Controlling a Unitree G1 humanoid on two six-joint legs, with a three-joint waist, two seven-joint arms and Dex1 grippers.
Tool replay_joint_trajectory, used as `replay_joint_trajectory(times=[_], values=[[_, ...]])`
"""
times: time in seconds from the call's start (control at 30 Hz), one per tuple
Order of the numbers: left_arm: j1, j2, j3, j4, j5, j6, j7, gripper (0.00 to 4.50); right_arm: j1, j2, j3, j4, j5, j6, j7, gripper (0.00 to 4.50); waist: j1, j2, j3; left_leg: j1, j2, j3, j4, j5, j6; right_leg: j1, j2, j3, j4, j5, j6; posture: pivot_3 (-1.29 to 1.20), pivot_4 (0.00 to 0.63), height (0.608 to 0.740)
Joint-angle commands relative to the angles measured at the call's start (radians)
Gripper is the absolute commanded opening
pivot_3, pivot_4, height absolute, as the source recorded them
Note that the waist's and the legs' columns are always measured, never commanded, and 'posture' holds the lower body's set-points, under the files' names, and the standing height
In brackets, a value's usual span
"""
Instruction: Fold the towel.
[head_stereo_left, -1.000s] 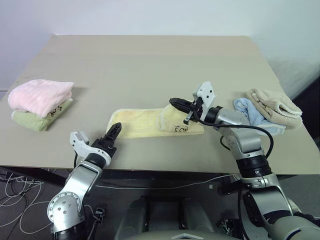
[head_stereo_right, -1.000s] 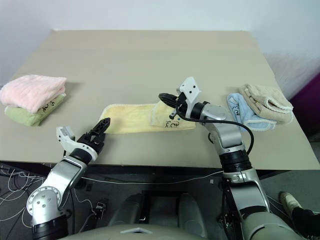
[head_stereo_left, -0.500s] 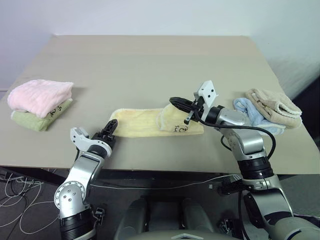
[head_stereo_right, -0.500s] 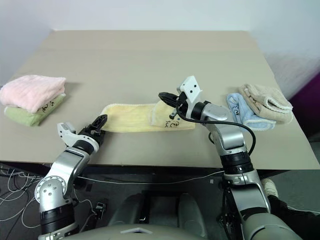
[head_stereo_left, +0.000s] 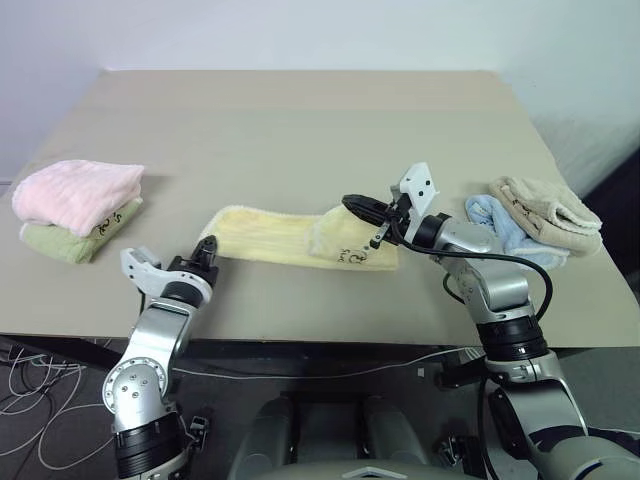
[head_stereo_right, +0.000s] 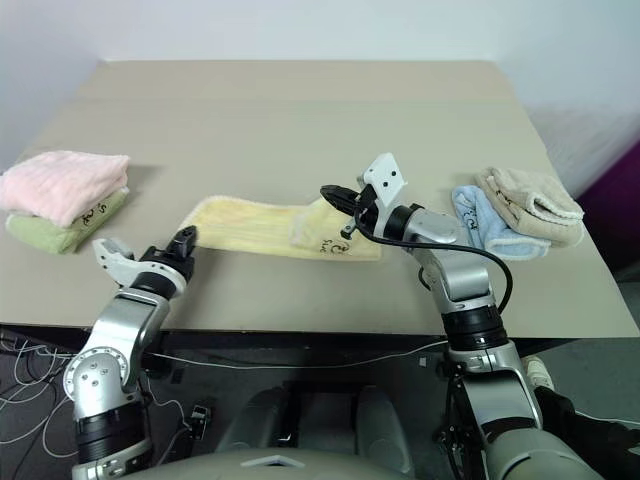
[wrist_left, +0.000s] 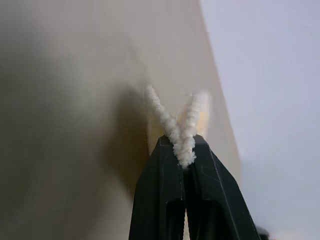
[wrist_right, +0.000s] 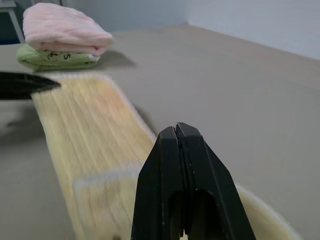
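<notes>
We see the pale yellow towel (head_stereo_left: 290, 238) lying across the middle of the tan table (head_stereo_left: 300, 120), its right end doubled over and marked with dark writing we cannot read; the left gripper (head_stereo_left: 207, 252) is clamped on the towel's left end, and the left wrist view shows the fluffy hem (wrist_left: 181, 135) pinched between its black fingers (wrist_left: 165, 190); the right gripper (head_stereo_left: 358, 207) is closed with nothing in it, above the folded end; at left a pink towel (head_stereo_left: 78, 192) rests on a green one (head_stereo_left: 60, 240), whose dark script is illegible; at right a beige towel (head_stereo_left: 548, 212) lies on a light blue one (head_stereo_left: 495, 220).
</notes>
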Motion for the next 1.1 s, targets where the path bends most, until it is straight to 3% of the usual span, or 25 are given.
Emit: replay_joint_trajectory(times=[0.03,0.23,0.47,0.57,0.8,1.1], values=[[-0.017,0.072,0.083,-0.01,-0.002,-0.028,-0.074,0.03,-0.002,-0.013,-0.03,-0.057,0.011,-0.007,-0.009,0.0,0.0,0.0,0.0,0.0,0.0,0.0,0.0,0.0,0.0,0.0,0.0,0.0,0.0,0.0,0.0,0.0,0.15,0.74],[-0.032,0.253,0.063,-0.012,0.062,0.027,-0.255,0.03,0.005,-0.022,-0.056,-0.054,0.012,-0.007,-0.036,0.0,0.004,0.0,0.0,0.0,0.0,0.0,0.0,0.0,0.0,0.0,-0.001,0.0,0.0,0.0,0.0,0.0,0.15,0.74],[-0.093,0.379,-0.19,-0.08,0.278,0.108,-0.543,0.03,0.014,-0.022,-0.079,-0.045,0.008,-0.011,-0.069,0.0,0.001,0.0,0.001,-0.001,-0.001,0.0,-0.001,0.0,0.0,0.0,-0.001,0.0,-0.001,0.0,0.0,0.0,0.15,0.74],[-0.114,0.43,-0.338,-0.105,0.435,0.1,-0.681,0.03,0.021,-0.022,-0.085,-0.046,0.005,-0.014,-0.085,0.0,-0.001,0.0,0.001,-0.001,-0.001,0.0,-0.002,0.0,0.0,-0.001,-0.001,0.0,-0.001,0.0,0.0,0.0,0.15,0.74],[-0.256,0.41,-0.588,-0.017,0.721,0.095,-0.803,0.03,0.044,-0.025,-0.093,-0.062,0.0,-0.013,-0.111,0.0,0.001,0.001,0.001,-0.001,-0.001,0.001,-0.003,0.0,0.0,-0.001,-0.001,0.001,-0.002,0.0,0.0,0.0,0.15,0.74],[-0.345,0.333,-0.74,0.103,0.937,0.121,-0.871,0.03,0.085,-0.04,-0.103,-0.11,0.002,-0.003,-0.135,0.0,0.0,0.001,0.001,-0.002,0.0,0.001,-0.004,0.0,0.0,-0.002,-0.001,0.001,-0.003,0.0,0.0,0.0,0.15,0.74]])
